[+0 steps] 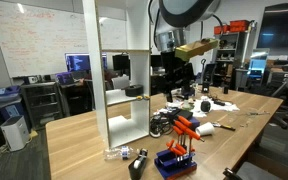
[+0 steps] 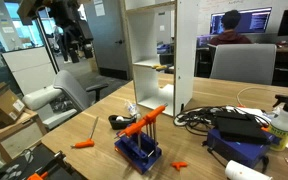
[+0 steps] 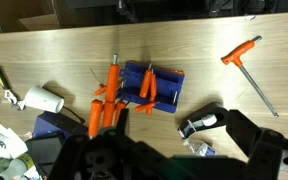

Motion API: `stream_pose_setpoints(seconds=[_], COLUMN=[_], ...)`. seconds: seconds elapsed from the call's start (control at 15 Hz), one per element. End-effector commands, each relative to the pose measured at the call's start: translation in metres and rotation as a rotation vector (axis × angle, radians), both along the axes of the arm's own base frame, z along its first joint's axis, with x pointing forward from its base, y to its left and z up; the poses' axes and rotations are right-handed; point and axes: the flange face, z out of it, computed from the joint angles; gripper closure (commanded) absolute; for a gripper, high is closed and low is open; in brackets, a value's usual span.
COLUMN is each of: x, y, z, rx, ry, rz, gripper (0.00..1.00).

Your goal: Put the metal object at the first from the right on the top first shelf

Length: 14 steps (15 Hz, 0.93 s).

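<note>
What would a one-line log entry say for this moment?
gripper: high above wooden table | orange-handled metal tools: in blue holder | white shelving unit's top board: no tool visible

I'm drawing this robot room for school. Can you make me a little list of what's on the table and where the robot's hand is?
table: light wood
shelf unit: tall, white, open, standing on the table
blue tool holder: on the table, near the shelf unit
orange-handled tools: several, at the holder
loose orange tool: lying alone on the table
gripper: raised above the table, touching no tool
</note>
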Motion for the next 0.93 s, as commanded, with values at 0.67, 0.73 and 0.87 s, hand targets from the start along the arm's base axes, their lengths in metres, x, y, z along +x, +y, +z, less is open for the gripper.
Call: stream_pose_setpoints(seconds=[0.67,0.73,0.87], x=[0.0010,0.0010,0.0007], y=[0.0011,0.0007,-0.0047], z=[0.0055,0.0048,0.0027], rx=[0.002,0.002,0.006], ry=[-0.011,-0.008,-0.014], rz=[0.001,0.000,-0.010], gripper=[0.00,0.00,0.00])
